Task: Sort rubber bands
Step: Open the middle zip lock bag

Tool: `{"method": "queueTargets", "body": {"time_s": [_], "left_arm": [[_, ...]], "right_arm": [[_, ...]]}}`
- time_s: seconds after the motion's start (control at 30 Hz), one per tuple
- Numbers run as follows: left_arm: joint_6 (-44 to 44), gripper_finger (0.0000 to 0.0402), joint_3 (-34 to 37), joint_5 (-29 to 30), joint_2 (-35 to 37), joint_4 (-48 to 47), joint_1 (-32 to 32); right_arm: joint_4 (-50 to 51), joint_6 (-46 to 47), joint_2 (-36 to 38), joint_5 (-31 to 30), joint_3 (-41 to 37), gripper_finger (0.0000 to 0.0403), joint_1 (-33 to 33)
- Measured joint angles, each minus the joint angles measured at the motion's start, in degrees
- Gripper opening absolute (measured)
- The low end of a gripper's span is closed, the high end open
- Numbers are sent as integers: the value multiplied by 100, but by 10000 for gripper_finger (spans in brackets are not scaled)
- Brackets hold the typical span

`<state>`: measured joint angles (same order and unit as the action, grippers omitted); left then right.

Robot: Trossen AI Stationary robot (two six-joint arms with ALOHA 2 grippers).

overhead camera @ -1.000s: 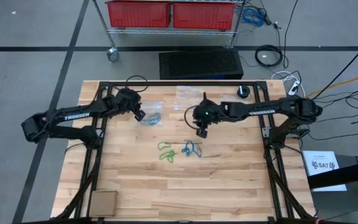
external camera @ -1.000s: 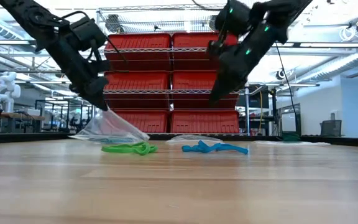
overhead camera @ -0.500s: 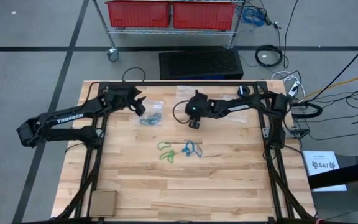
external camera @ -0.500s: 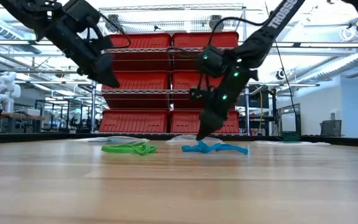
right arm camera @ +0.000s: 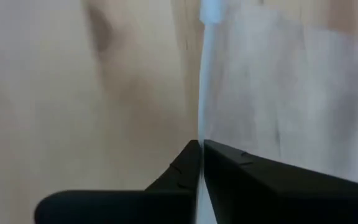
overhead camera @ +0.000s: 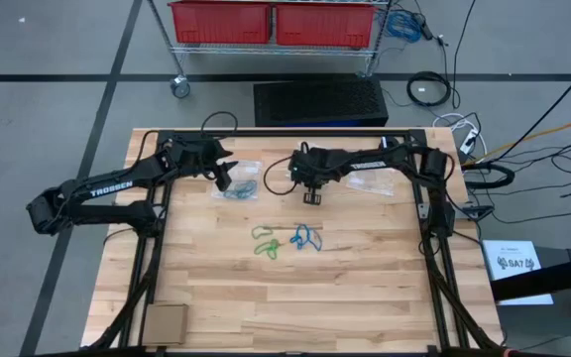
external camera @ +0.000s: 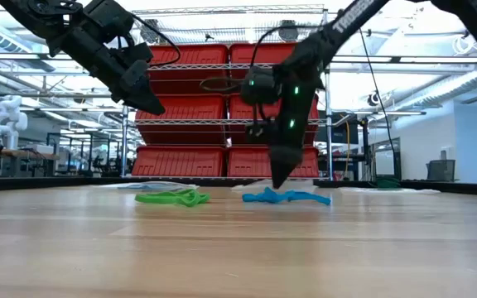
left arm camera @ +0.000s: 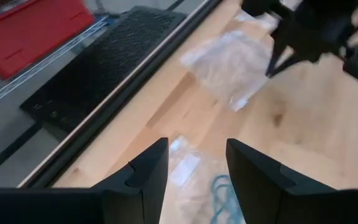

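Right end effector (overhead camera: 311,197): fingers pressed together at a clear bag's (right arm camera: 278,93) edge, possibly pinching it.
Left end effector (overhead camera: 224,181): part open, above bagged bands (overhead camera: 238,190).

— Lighting on the overhead view?
— Even and bright; the table (overhead camera: 295,288) carries only faint, soft shadows under the arms.
— Low view?
— Backlit. Ceiling lights (external camera: 222,21) glare white, arms read as silhouettes, near tabletop blurred.
— Wrist views?
— Right one soft and washed-out throughout; left one smeared, fingers (left arm camera: 148,171) dark.
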<state>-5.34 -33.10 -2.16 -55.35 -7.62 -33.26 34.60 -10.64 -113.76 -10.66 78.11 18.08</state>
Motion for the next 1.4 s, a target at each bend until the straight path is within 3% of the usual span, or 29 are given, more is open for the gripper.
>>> {"method": "queueTargets", "body": {"time_s": [0.2, 0.33, 0.4, 0.63, 0.83, 0.93, 1.2, 1.4], "left_arm": [[-327, 169, 2, -1314, 1, 681, 103], [-421, 169, 2, -2456, -1, 1263, 205], [-407, 169, 2, -2697, -51, 1543, 344], [-404, 169, 4, -2480, -341, 2324, 964], [-400, 169, 11, -2367, -584, 2398, 1419], [-399, 169, 11, -2033, -638, 2388, 1616], [-395, 169, 11, -1163, -799, 2633, 1937], [-106, 169, 9, -1101, -991, 2985, 1980]], "right_arm": [[717, 593, 1056, 740, 300, 2, -478], [787, 1049, 1817, 770, 317, 1, -793], [780, 1203, 2041, 771, 318, 1, -951], [584, 1318, 2276, 776, 308, 0, -1337], [464, 1323, 2254, 774, 305, 0, -1407], [455, 1323, 2254, 770, 305, 0, -1407], [440, 1315, 2254, 774, 305, 0, -1407], [459, 1302, 2254, 800, 305, 0, -1407]]}}
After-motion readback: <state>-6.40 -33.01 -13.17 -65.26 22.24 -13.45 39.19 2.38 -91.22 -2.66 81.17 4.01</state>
